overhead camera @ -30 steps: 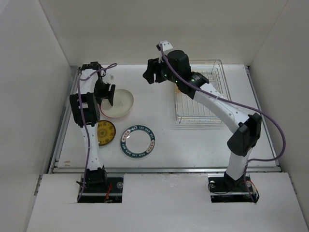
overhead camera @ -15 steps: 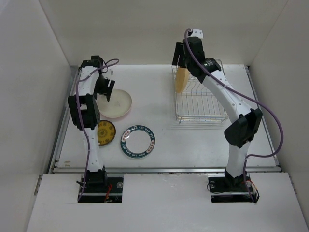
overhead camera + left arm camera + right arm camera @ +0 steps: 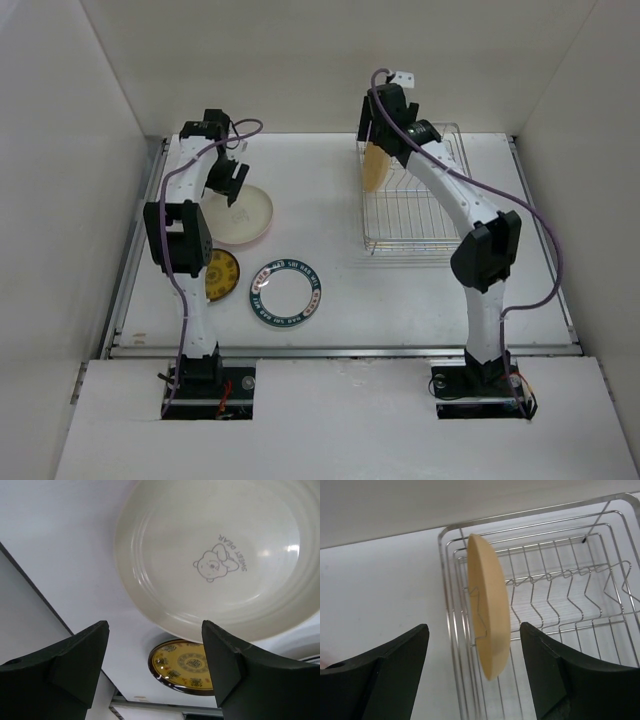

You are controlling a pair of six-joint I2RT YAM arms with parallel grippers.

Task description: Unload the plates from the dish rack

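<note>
White table (image 3: 400, 290): the dish rack (image 3: 425, 215) holds one tan-yellow plate (image 3: 490, 625) on edge at its left end. The right gripper (image 3: 472, 645) hovers over it, wide apart and empty. The left gripper (image 3: 155, 630) gapes, empty, over the cream plate (image 3: 215, 555).

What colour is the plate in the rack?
Plain tan-yellow; the plate shows best in the right wrist view.

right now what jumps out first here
A tan-yellow plate stands on edge at the left end of the dish rack, open right gripper poised over it. The cream plate, teal-rimmed plate and yellow patterned plate lie flat on the table, open left gripper above the cream one.
</note>
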